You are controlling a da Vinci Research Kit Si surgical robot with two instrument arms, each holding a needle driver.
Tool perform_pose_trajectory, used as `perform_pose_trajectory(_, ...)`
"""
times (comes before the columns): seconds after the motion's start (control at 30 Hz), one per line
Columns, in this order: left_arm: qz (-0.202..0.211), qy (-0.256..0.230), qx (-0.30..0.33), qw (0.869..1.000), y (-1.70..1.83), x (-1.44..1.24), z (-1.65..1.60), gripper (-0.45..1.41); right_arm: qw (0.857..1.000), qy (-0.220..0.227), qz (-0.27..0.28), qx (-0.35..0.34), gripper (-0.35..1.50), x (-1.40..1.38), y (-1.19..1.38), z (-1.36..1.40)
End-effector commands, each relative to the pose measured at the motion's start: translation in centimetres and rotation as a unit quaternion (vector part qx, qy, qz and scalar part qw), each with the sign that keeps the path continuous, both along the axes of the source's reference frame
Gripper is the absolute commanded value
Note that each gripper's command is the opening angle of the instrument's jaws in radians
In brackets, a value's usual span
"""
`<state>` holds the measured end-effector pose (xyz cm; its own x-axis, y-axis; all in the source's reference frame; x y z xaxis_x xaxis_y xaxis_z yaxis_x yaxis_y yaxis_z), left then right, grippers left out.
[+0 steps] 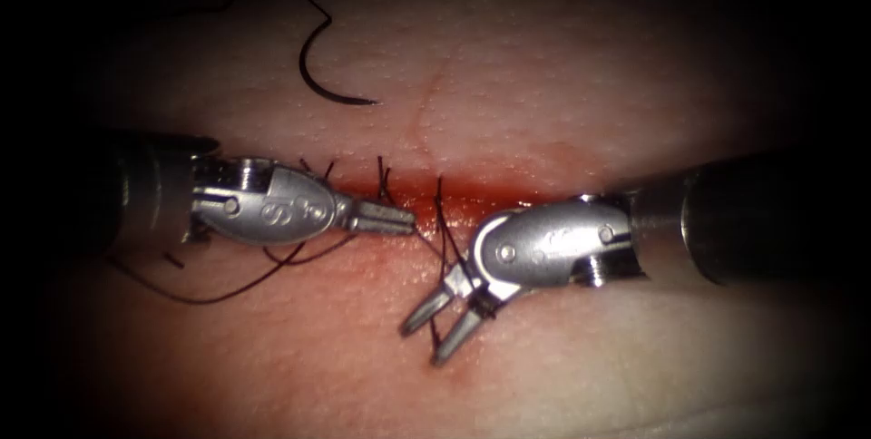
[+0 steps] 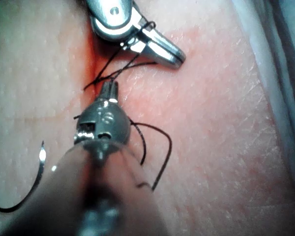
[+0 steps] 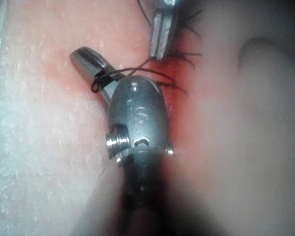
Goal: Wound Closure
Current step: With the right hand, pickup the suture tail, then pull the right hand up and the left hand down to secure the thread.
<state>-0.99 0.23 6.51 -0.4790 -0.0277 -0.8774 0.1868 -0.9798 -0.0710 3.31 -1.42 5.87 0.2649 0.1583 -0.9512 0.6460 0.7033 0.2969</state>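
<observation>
**Needle lies free on the tissue as two drivers work the thread at the cut**

Seen from the endoscope, the curved needle rests on the surface of the tissue on the far side of the cut, toward the picture's left and well apart from both tools; neither tool holds it and it is not in the tissue. Its dark thread trails from the needle's upper end and another length loops across the near side below the left tool. The left arm's tool lies along the cut from the left, its jaws closed together; the left wrist view shows the left tool's tip meeting a strand of thread, though whether the jaws actually pinch it cannot be told. The right arm's tool comes in from the right and angles down onto the near side of the cut, its jaws spread in a narrow V with a short thread end showing between the tips. Thread is wound around the base of those jaws, plain in the right wrist view, where the right tool carries a dark loop. Short cut ends of thread stand up from stitches along the cut, and red fluid stains the tissue around it
</observation>
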Motion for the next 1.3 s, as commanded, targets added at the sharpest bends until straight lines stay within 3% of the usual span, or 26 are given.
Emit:
perform_pose_trajectory(0.03, 0.001, -0.001, -0.001, 1.000, 0.00, -0.04, 0.04, -0.45, 1.000, -0.002, -0.003, -0.002, -0.35, 0.07, 0.02, 0.05)
perform_pose_trajectory(0.17, 0.004, 0.001, -0.002, 1.000, -0.05, -0.05, 0.02, -0.45, 1.000, -0.003, -0.003, -0.001, -0.35, 0.07, 0.06, 0.03)
perform_pose_trajectory(0.47, 0.006, 0.005, -0.001, 1.000, -0.30, -0.02, -0.02, -0.45, 0.998, -0.006, 0.060, 0.016, -0.35, -0.05, 0.55, -0.11)
perform_pose_trajectory(0.83, 0.021, 0.017, 0.005, 1.000, -0.83, 0.31, -0.32, -0.45, 0.993, -0.024, 0.116, 0.013, -0.35, -0.21, 0.92, 0.12)
perform_pose_trajectory(1.03, 0.038, 0.029, 0.003, 0.999, -1.06, 0.32, -0.52, -0.45, 0.990, -0.026, 0.141, 0.012, -0.35, -0.25, 1.03, 0.20)
perform_pose_trajectory(1.3, 0.066, 0.009, 0.011, 0.998, -1.30, 0.39, -0.80, -0.45, 0.984, -0.038, 0.175, -0.005, -0.35, -0.27, 1.25, 0.25)
